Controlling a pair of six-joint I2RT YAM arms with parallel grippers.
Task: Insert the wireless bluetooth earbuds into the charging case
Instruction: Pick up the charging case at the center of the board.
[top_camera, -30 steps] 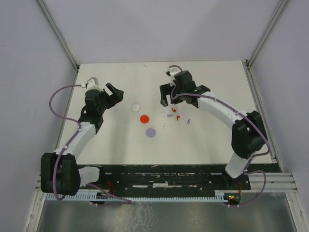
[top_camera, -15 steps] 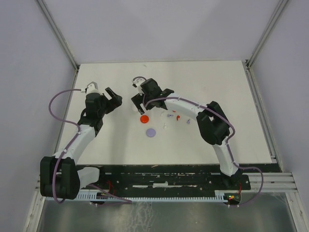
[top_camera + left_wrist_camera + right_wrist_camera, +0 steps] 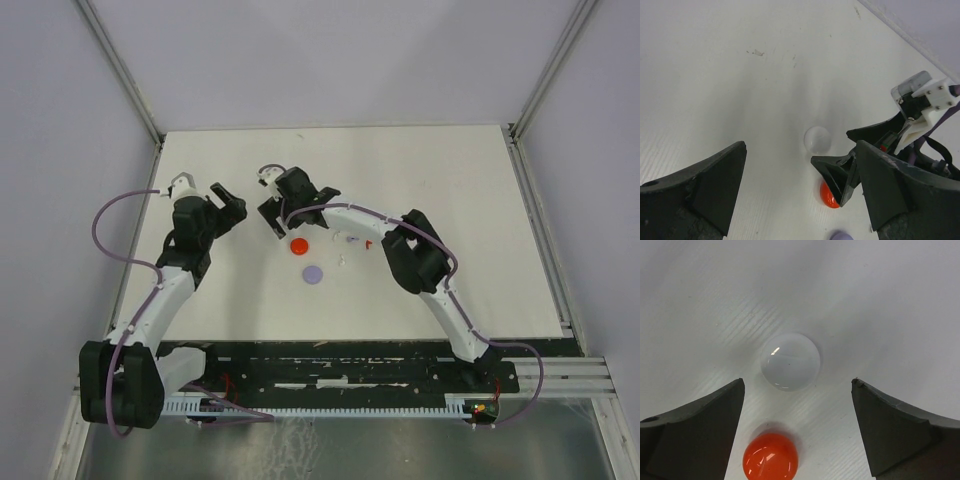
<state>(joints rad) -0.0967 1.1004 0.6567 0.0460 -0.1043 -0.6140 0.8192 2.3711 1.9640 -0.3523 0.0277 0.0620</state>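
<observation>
Earbuds [image 3: 350, 239] lie loose on the table [image 3: 450, 180] near the red case [image 3: 770, 457], none put away. Left gripper [image 3: 801, 147] and right gripper [image 3: 797, 385] gape empty, the right poised over the white case [image 3: 790, 361]; an off-centre pinch could squirt that smooth dome into the buds

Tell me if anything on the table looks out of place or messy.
Nothing looks spilled or broken. The earbuds lie scattered loose to the right of the red case in the top view, none of them inside a case.
</observation>
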